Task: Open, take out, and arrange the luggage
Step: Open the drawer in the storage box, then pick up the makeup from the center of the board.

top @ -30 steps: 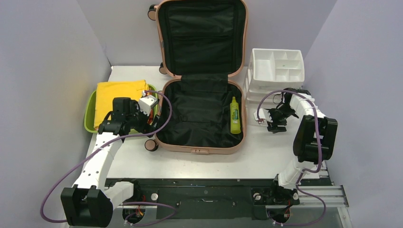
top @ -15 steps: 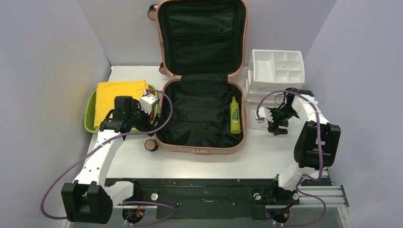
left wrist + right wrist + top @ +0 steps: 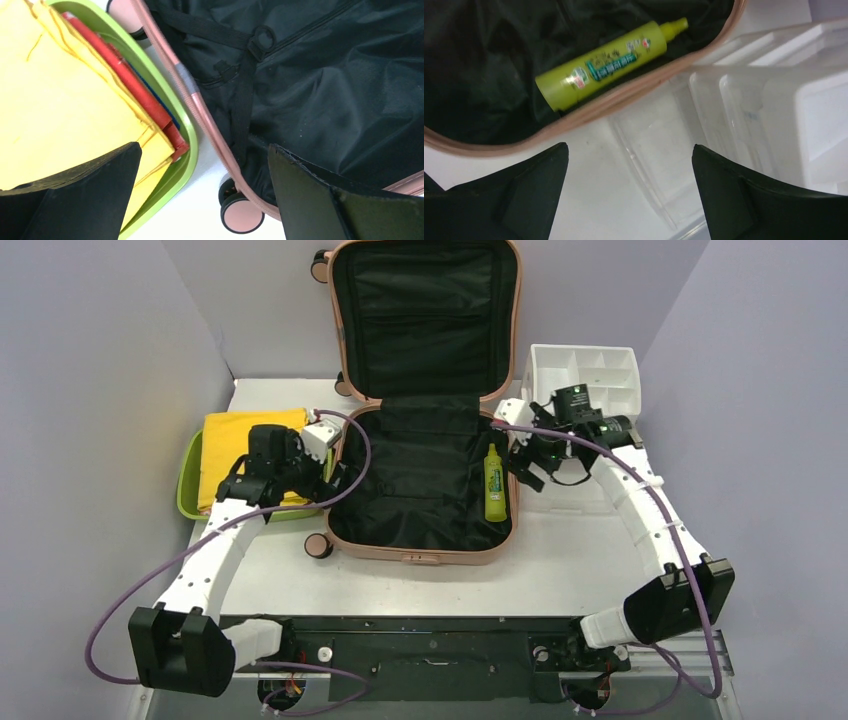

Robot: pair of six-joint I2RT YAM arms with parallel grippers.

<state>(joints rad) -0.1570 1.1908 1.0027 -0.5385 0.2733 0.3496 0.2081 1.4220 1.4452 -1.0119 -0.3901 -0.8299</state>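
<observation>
Right gripper point(image 3: 630, 146), spread empty, has swung to stiff salmon-pink hard-shell suitcase point(image 3: 430, 553); its lime-green plastic bottle point(image 3: 604, 65) looks light, slick: grip mid-body. Left gripper point(image 3: 205, 146) spread.

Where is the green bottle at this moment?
In the top view, the green bottle lies inside the open suitcase, along its right wall, close to the right claw.

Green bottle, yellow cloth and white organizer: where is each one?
green bottle point(image 3: 494, 485), top view, middle of its label
yellow cloth point(image 3: 225, 445), top view, bare left half
white organizer point(image 3: 541, 370), top view, its left wall
</observation>
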